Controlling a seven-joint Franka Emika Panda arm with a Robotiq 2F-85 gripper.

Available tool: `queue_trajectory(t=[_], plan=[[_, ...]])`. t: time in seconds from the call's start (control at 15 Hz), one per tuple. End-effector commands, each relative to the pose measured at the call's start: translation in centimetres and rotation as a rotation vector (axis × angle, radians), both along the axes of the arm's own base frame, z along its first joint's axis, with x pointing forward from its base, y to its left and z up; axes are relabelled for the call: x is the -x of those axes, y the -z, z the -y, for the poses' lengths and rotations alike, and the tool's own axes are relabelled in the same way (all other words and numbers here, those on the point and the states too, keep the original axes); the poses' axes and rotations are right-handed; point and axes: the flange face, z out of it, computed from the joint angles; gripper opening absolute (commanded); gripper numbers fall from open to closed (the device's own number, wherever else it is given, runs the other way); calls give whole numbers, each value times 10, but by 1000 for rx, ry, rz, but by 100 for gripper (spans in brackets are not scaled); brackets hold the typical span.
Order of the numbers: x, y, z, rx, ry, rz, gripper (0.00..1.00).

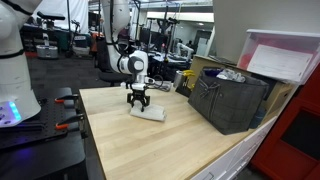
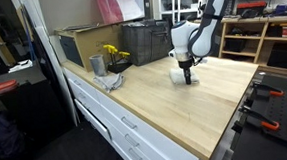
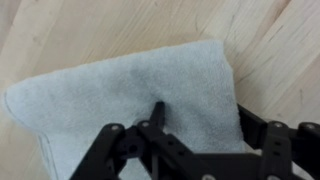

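Observation:
A pale grey folded towel lies flat on the wooden tabletop; in both exterior views it is a small white patch. My gripper points straight down onto its right half. The black fingertips stand apart and press on the cloth, with towel fabric lying between them. I cannot see any fold pinched or lifted. In the exterior views the gripper stands upright on the towel, near the table's back part.
A dark fabric bin stands on the table beside the towel. A cardboard box, a metal cup and yellow flowers stand further along. Clamps sit at one table edge.

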Motion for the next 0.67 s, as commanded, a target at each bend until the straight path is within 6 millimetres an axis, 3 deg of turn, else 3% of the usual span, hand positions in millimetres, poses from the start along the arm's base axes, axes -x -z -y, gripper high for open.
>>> queue_trajectory(t=[0.0, 0.33, 0.6], plan=[[-1, 3, 5, 26, 28, 45, 36], [-4, -12, 4, -2, -87, 91, 2], [-3, -24, -17, -90, -265, 138, 5]])
